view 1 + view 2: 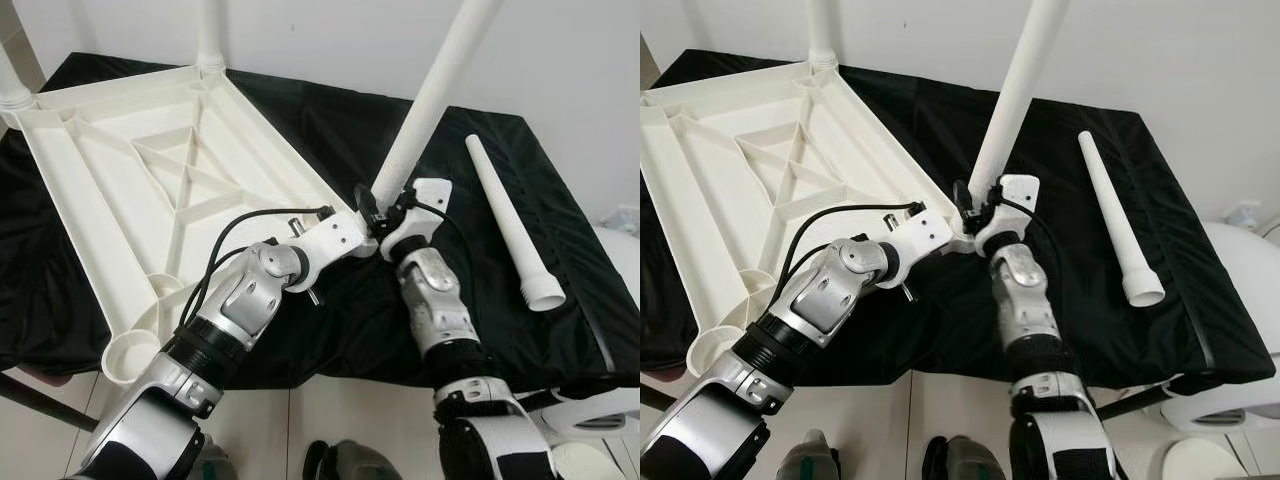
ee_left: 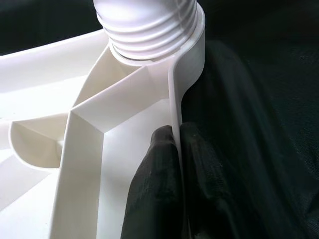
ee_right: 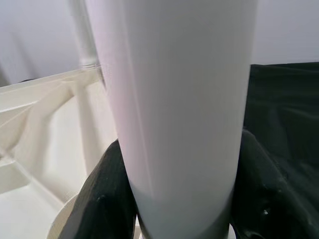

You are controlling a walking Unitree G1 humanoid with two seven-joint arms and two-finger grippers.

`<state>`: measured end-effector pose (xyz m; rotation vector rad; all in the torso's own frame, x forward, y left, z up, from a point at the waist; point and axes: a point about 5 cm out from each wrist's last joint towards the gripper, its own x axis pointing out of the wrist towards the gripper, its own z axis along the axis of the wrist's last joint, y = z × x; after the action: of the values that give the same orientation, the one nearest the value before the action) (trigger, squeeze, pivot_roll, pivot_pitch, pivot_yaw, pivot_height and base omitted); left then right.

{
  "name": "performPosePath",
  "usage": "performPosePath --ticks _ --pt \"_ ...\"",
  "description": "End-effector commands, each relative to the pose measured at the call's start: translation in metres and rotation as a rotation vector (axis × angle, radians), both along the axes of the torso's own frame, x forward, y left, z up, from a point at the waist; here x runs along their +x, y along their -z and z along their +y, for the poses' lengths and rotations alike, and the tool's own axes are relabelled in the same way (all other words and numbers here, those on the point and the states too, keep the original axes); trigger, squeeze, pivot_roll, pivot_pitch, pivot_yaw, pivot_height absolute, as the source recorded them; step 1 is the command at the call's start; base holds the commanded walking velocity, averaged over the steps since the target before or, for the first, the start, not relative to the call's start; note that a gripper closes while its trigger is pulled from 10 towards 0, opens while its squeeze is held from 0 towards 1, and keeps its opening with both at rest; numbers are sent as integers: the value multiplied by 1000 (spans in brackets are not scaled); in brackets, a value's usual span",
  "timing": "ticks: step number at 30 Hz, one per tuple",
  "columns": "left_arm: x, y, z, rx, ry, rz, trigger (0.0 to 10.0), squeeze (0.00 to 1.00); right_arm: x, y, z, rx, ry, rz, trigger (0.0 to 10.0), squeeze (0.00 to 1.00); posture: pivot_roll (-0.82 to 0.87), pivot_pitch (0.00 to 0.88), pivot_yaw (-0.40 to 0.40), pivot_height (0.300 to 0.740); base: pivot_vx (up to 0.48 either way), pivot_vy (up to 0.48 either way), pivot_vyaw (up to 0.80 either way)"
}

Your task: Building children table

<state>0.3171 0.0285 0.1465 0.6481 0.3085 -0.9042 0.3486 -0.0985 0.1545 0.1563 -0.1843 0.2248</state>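
The left pincer (image 2: 174, 149) pinches the rim of the upturned tabletop (image 1: 120, 170). The right pincer (image 3: 182, 199) grips an upright leg (image 1: 425, 100) at its corner socket. A loose leg (image 1: 508, 215) lies on the black worktop (image 1: 560, 260).

No readable text, labels or numbers anywhere.

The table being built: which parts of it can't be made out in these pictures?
- Held leg: top cut off by the eye views' upper edge.
- Its joint with the tabletop: hidden behind the right gripper in the eye views.
- Far corner legs: cut off by the upper edge.
- Tabletop's upper face: turned down against the black cloth.
- Left gripper pinches the rim.
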Motion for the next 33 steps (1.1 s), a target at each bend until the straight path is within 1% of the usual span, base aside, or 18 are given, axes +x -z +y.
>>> performPosePath --ticks 1,4,6,11,12,13,14,15,18,23,24,25,26,27,29,30,31,33 --pt "-8 -4 -16 -12 71 -21 10000 0 -1 -6 17 17 11 7 10000 0 83 37 -111 740 0 0 0" --pt "-8 -4 -16 -11 70 -21 10000 0 -2 -7 19 11 36 16 10000 0 83 37 -111 740 0 0 0" --pt "-8 -4 -15 -11 67 -20 10000 0 -6 -10 27 9 77 12 10000 0 84 37 -111 740 0 0 0" --pt "-8 -3 -15 -10 66 -20 10000 0 -8 -13 30 8 68 4 10000 0 83 38 -113 740 0 0 0" --pt "-8 -3 -15 -11 65 -20 10000 0 -9 -14 28 13 69 3 10000 341 83 39 -113 740 0 0 0" --pt "-8 -3 -15 -11 65 -20 10000 0 -9 -14 28 13 69 3 10000 341 83 39 -113 740 0 0 0" --pt "-7 -3 -15 -10 64 -20 10000 0 -9 -14 27 24 51 4 10000 1000 81 38 -114 740 0 0 0" --pt "-7 -4 -14 -11 63 -21 10000 0 -10 -16 25 41 45 -15 10000 1000 81 38 -114 740 0 0 0" --pt "-7 -4 -14 -11 61 -22 10000 0 -13 -20 23 72 69 -23 10000 1000 81 38 -114 740 0 0 0" --pt "-7 -4 -15 -13 61 -23 10000 0 -15 -22 17 75 68 -41 10000 1000 80 34 -115 740 0 0 0" --pt "-7 -4 -15 -12 61 -24 10000 0 -16 -22 15 72 67 -42 10000 675 80 32 -116 740 0 0 0" --pt "-6 -4 -15 -13 60 -24 10000 0 -16 -22 12 73 57 -45 10000 0 79 29 -118 740 0 0 0" --pt "-6 -4 -15 -13 60 -24 10000 0 -16 -22 12 73 57 -45 10000 0 79 29 -118 740 0 0 0" --pt "-6 -4 -15 -13 59 -24 10000 0 -16 -21 7 65 48 -44 10000 0 79 27 -120 740 0 0 0" --pt "-6 -4 -15 -13 59 -24 10000 0 -16 -21 7 65 48 -44 10000 0 79 27 -120 740 0 0 0" --pt "-7 -4 -15 -14 58 -25 10000 0 -15 -18 -2 42 42 -42 10000 0 79 28 -122 740 0 0 0" --pt "-7 -4 -15 -14 58 -25 10000 0 -15 -18 -2 42 42 -42 10000 0 79 28 -122 740 0 0 0" --pt "-6 -4 -15 -16 55 -26 10000 0 -11 -10 -18 -19 -21 -18 10000 0 79 26 -126 740 0 0 0"
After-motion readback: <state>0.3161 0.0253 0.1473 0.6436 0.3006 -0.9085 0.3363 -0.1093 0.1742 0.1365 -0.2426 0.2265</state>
